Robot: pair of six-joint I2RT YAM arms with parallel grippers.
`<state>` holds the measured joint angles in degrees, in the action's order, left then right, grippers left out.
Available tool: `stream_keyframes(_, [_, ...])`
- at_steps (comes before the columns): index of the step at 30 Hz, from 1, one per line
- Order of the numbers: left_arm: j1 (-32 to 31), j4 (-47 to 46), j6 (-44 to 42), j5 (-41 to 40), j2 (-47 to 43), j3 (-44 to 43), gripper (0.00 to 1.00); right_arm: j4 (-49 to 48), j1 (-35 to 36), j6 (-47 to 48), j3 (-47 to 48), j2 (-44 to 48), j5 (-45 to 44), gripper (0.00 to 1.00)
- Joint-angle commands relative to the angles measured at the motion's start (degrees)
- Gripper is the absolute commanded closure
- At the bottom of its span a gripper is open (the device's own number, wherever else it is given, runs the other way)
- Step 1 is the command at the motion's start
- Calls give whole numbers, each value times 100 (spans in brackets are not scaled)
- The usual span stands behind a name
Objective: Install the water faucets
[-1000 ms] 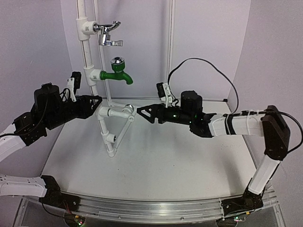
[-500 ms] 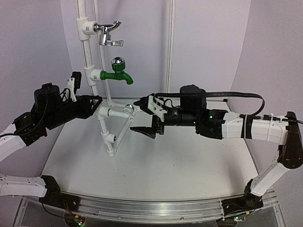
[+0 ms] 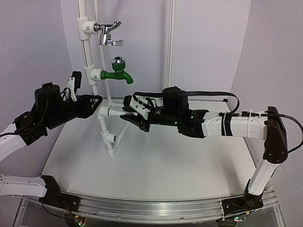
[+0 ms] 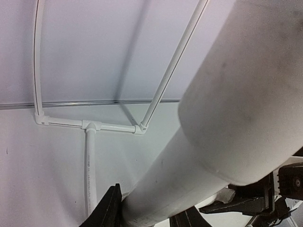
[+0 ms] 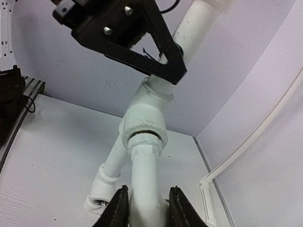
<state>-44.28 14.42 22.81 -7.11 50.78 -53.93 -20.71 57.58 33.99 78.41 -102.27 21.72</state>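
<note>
White tabletop [image 3: 189, 165], lilac walls [image 3: 213, 42]; left gripper [image 3: 98, 105] pinches the pipe stand [image 3: 84, 52], right gripper [image 3: 127, 112] pinches a water faucet [image 5: 144, 179].

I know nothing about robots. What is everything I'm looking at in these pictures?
pipe stand: one, white, upright at the back left of the table, with slanted legs.
lever tap: one, chrome, in the stand's top fitting.
green tap: one, green with a chrome cap, in the second fitting down.
white faucet: one, white, sticking out sideways from the third fitting down; its knob is hidden.
back pipes: two, thin, white, running up in front of the back wall.
table: one, white, under everything.
left arm: one, black and white; left jaws shut on the pipe stand.
right arm: one, black and white; right jaws shut on the white faucet.
</note>
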Motion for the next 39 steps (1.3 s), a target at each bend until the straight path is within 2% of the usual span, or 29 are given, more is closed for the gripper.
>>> stream_keyframes(1, [-99, 431, 826, 690, 99, -60, 100, -297, -14, -1387, 340, -288, -761, 88])
stream_keyframes(3, [-99, 430, 816, 693, 91, -54, 100, -326, -11, -2139, 319, -314, -835, 99])
stream_keyframes(7, [-99, 432, 820, 694, 41, -27, 100, -246, -142, -4981, 293, -316, -908, 100])
stream_keyframes(11, [-101, 445, 827, 693, -20, -6, 100, -583, -734, -8779, 121, -416, 672, 100])
stream_keyframes(14, [-99, 445, 835, 691, -13, 9, 100, -1490, -1016, -10717, 137, -710, 1690, 98])
stream_keyframes(15, [-99, 447, 841, 690, -7, 7, 100, -1817, -1030, -10966, 174, -743, 1852, 91])
stream_keyframes(17, [-99, 448, 846, 690, 8, 5, 100, -2202, -1037, -10784, 251, -685, 1963, 66])
stream_keyframes(18, [-99, 450, 846, 692, 13, 5, 100, -2194, -1038, -10354, 263, -563, 1927, 56])
stream_keyframes(19, [-99, 448, 846, 694, 14, 6, 100, -2116, -1037, -9777, 237, -383, 1852, 47])
stream_keyframes(20, [-99, 448, 847, 694, 13, 12, 100, -1714, -1024, -8783, 154, -180, 1597, 36])
stream_keyframes(22, [-99, 442, 845, 692, 4, 20, 100, -857, -979, -7322, -8, 303, 878, 25])
stream_keyframes(25, [-99, 447, 845, 694, -6, 35, 100, -257, -931, -5384, -352, 790, -27, 16])
stream_keyframes(29, [-100, 448, 839, 690, -25, 44, 100, 128, -904, -4303, -424, 899, -47, 14])
stream_keyframes(33, [-99, 439, 818, 913, -3, 0, 100, 363, -857, -4169, -319, 823, 169, 14])
stream_keyframes(36, [-99, 443, 789, 1007, 47, -63, 99, 401, -828, -4488, -333, 838, -64, 10])
stream_keyframes(38, [-100, 443, 782, 1021, 33, -81, 89, 534, -827, -4648, -360, 924, -413, 3])
stream_keyframes(39, [-99, 440, 771, 1026, 4, -80, 79, 674, -828, -4725, -367, 989, -607, 2])
